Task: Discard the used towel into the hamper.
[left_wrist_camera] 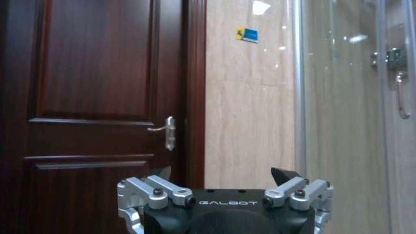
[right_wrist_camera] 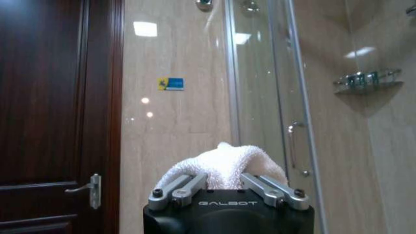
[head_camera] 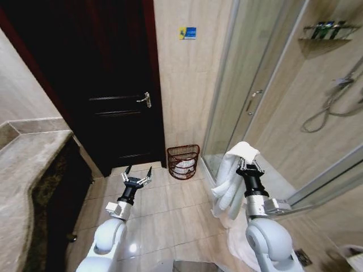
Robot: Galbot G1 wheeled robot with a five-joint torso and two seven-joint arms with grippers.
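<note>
Head view: the right hand (head_camera: 248,168) is clamped on the white towel (head_camera: 229,181), which drapes down near the shower door (head_camera: 249,96), while the hamper (head_camera: 182,161) stands far ahead on the floor, left of that hand, already holding something white. The left hand (head_camera: 136,180) hovers empty, fingers apart.

Left wrist view: the left hand (left_wrist_camera: 224,183) faces the dark door (left_wrist_camera: 97,97), spread wide.

Right wrist view: the right hand (right_wrist_camera: 224,187) pinches the towel (right_wrist_camera: 224,163). Carry it high so the tail clears the rim, and release only above the opening
</note>
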